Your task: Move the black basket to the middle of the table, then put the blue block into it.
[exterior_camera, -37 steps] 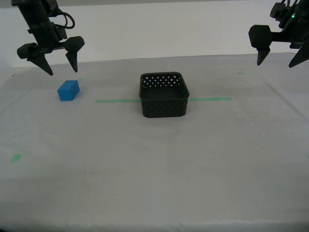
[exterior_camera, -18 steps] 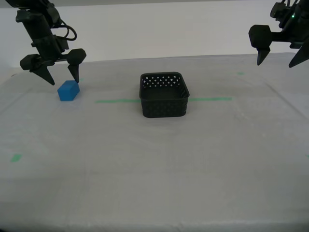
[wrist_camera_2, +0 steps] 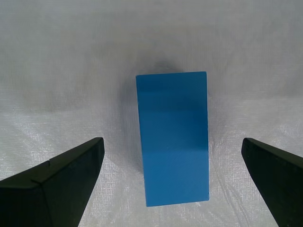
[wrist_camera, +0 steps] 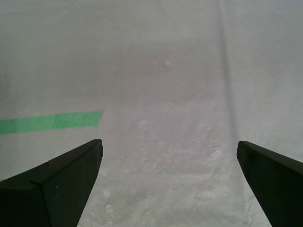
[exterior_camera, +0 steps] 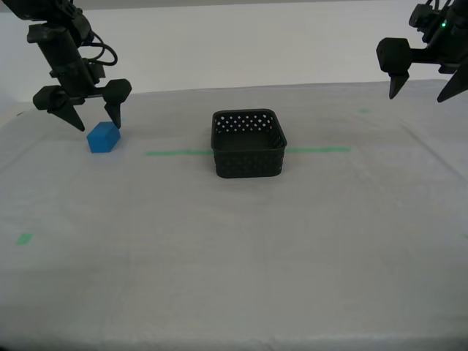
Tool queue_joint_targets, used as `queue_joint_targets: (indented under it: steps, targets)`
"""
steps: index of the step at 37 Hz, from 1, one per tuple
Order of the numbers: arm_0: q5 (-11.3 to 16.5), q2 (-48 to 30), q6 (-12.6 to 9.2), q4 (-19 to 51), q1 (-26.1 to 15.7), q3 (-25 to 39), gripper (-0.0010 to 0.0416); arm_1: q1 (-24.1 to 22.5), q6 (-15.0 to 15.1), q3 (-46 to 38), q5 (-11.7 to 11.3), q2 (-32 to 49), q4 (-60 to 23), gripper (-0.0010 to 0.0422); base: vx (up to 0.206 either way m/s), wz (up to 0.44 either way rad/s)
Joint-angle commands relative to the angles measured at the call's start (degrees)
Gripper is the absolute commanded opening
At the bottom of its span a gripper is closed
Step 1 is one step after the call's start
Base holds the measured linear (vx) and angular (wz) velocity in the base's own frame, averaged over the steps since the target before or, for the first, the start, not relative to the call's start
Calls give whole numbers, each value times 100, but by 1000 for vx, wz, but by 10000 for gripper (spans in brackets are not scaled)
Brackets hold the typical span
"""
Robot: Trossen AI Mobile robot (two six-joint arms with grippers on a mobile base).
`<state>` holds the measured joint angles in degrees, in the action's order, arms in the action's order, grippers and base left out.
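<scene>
At the exterior view's left, my second claw point(exterior_camera: 82, 106) hangs spread wide above the blue block point(exterior_camera: 103, 137) on the tabletop point(exterior_camera: 234, 248); descending off-centre risks a fingertip knocking it askew.

My second gripper point(exterior_camera: 93, 118) is showing matt black throughout, its two fingers tapering to pointed wedge tips, with a looped black cable point(exterior_camera: 102, 53) curling beside the blocky wrist above them. My first gripper point(exterior_camera: 423, 86) is wearing the same black, angular shells and pointed tips, and a small green light point(exterior_camera: 443, 24) is glowing on its housing.
</scene>
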<state>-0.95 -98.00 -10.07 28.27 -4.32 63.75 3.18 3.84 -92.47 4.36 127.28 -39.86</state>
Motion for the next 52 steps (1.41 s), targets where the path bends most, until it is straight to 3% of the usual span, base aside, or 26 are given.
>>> queue_joint_targets:
  steps: [1, 34, 41, 52]
  targets:
    - [-2, 2, 4, 2, 0, 4, 399, -4, 22, 90, -28, -2, 111, 401, 0, 0]
    - [-2, 4, 4, 2, 0, 4, 399, -105, -129, 490, -63, 87, 890, 401, 0, 0]
    - [-2, 2, 4, 4, 0, 4, 398, -116, -188, 501, 216, 332, 879, 401, 0, 0]
    - [-2, 4, 4, -2, -2, 4, 399, -142, -186, 487, 22, 319, 944, 401, 0, 0]
